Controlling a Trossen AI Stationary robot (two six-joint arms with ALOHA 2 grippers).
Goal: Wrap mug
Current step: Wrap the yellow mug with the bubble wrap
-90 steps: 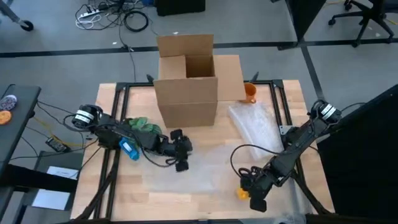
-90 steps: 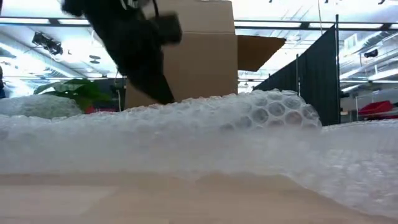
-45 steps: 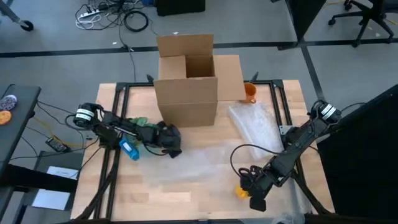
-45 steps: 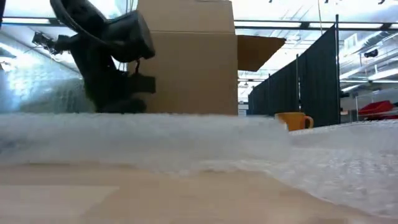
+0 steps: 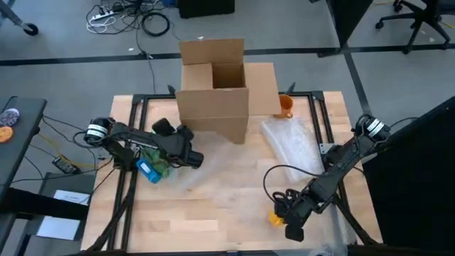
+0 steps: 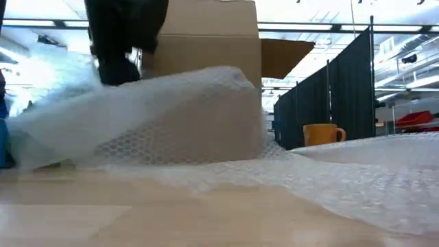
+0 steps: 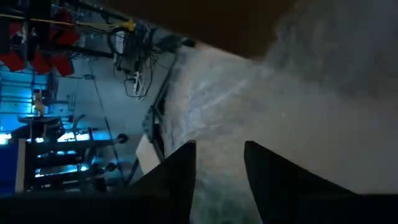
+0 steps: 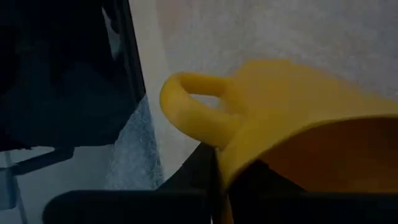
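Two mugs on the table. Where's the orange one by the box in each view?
High view: orange mug at the far side of the table, just right of the cardboard box.
Low view: right of centre, beyond the bubble wrap.
Left wrist view: not in it.
Right wrist view: not in it; the mug there is the other one, the yellow mug.
Shared landmark: the cardboard box, in the high and low views.

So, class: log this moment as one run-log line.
left gripper: open, holding nothing | right gripper: holding yellow mug | orange mug: beside box
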